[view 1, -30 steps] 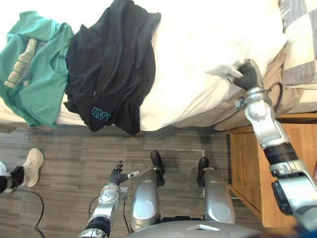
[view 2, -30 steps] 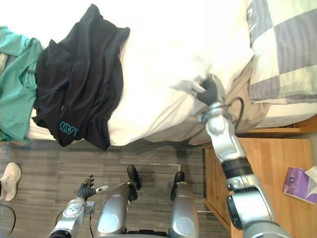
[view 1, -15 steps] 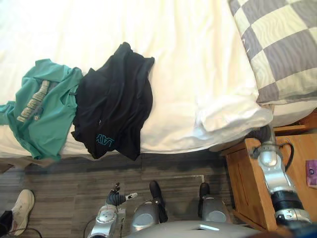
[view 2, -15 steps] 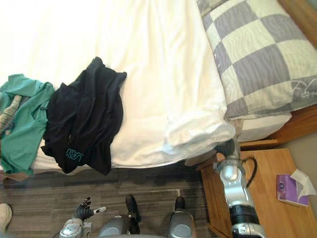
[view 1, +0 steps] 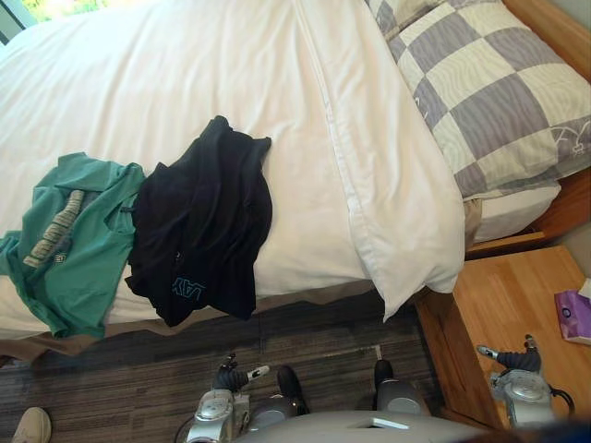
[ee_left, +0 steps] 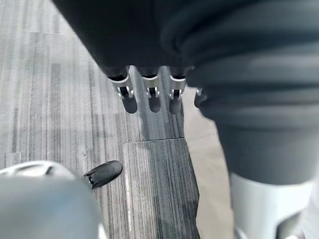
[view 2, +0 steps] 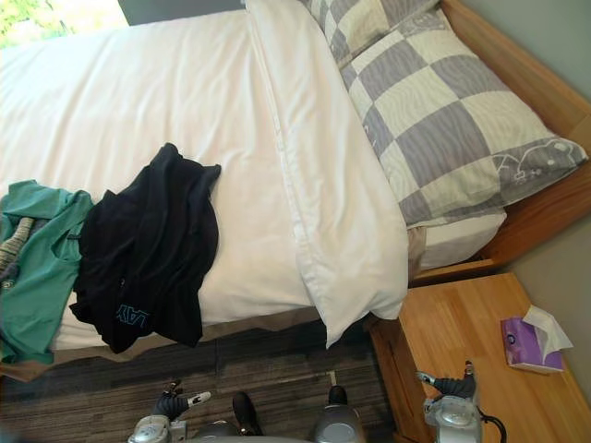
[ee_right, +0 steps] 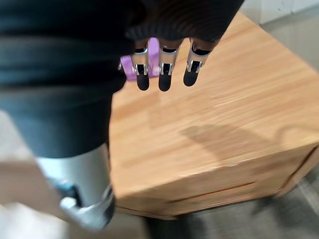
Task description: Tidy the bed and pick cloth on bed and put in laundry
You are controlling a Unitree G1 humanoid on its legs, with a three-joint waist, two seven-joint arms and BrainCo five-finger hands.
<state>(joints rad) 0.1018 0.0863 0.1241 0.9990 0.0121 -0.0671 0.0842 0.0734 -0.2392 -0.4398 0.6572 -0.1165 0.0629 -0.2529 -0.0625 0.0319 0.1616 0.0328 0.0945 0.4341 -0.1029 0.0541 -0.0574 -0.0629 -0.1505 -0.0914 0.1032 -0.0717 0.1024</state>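
A black garment (view 1: 199,231) lies crumpled on the white bed (view 1: 185,92), its lower hem hanging over the near edge. Beside it on the left lies a green T-shirt (view 1: 65,235), also draping over the edge. A white duvet (view 1: 379,194) is spread flat, one corner hanging down by the nightstand. My left hand (view 1: 228,378) hangs low over the floor, open and empty, its fingers (ee_left: 149,89) straight. Above the wooden nightstand (view 1: 512,305) my right hand (view 1: 517,362) is open, its fingers (ee_right: 166,74) straight and holding nothing.
A grey and cream checked pillow (view 1: 499,92) lies at the head of the bed against the wooden frame. A purple tissue pack (view 2: 524,337) sits on the nightstand's far corner. Grey plank floor (view 1: 120,388) runs along the bedside, with a person's shoe (view 1: 32,426) at the lower left.
My right hand has let go of the duvet corner and dropped to above the nightstand. The duvet now lies flat. The camera has shifted, showing more of the bed.
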